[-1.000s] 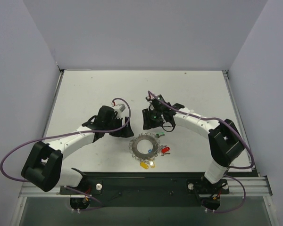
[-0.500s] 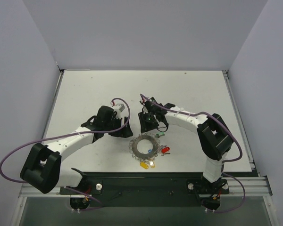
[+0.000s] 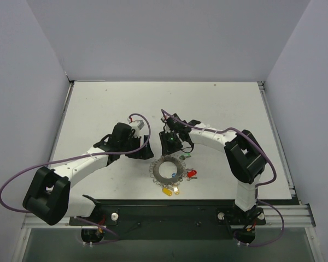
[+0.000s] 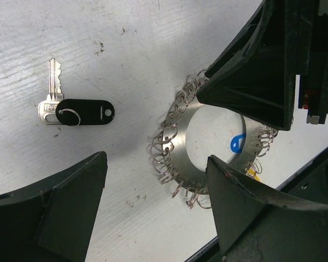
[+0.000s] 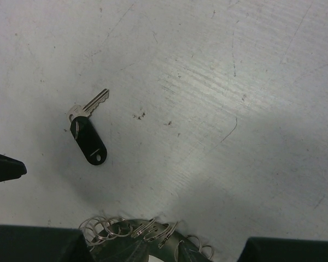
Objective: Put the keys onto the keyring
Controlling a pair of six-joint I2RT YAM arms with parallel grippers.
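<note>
Keyring [image 4: 177, 144], a flat silvery hoop fringed with small wire loops, lies on the scuffed white table [image 4: 153, 33] just ahead of the left end effector [image 4: 156, 164], whose dark wedge-shaped fingers are spread wide. The right end effector [image 3: 168, 147] hangs low over the hoop's far rim, fingers parted; whether it touches the rim cannot be told. One steel black-tagged key [image 4: 85, 112] lies apart from the hoop, while keys [image 3: 192, 174] with yellow, red and green heads sit against its rim.
</note>
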